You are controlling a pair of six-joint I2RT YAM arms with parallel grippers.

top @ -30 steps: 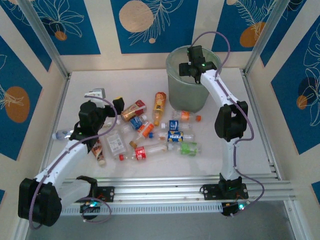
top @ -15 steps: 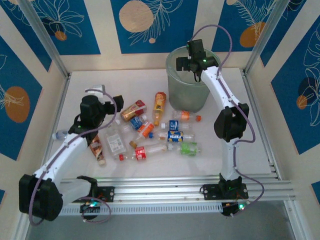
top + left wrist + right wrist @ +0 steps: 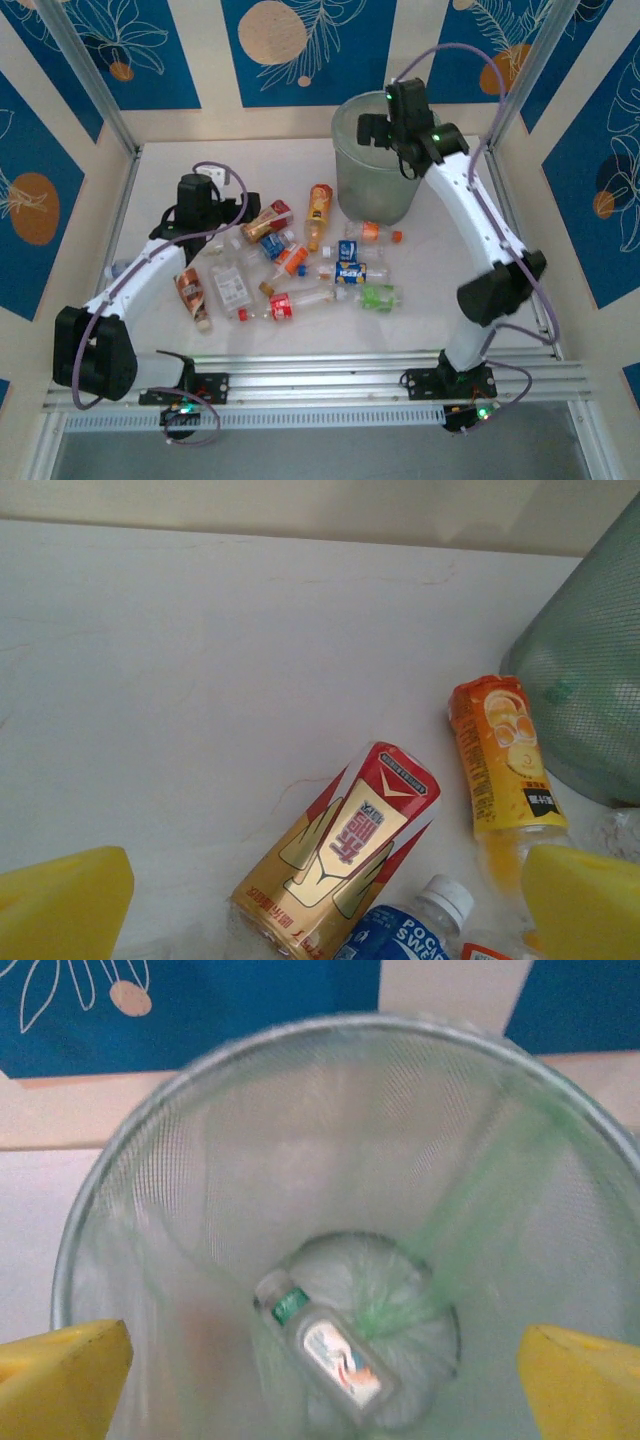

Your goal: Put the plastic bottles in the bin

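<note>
Left gripper (image 3: pixel 325 882): jaws wide, empty, over the red-and-gold labelled amber bottle (image 3: pixel 345 865) lying on the white table (image 3: pixel 150 680). Risk: the blue-labelled clear bottle (image 3: pixel 395 935) crowds it, so a finger could catch both or roll one off. Bare table to the left gives approach room. One clear bottle (image 3: pixel 325 1345) lies in the translucent grey-green round bin (image 3: pixel 150 1160). Right gripper (image 3: pixel 320 1375) is above it, spread, empty. Rim is close, so a clip could tip the bin.

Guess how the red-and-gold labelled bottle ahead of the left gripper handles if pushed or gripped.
The red-and-gold bottle lies on its side on the table, so a push would probably roll it. Its glossy label looks slick and may slip. It looks like thin plastic: likely light, may dent.
</note>
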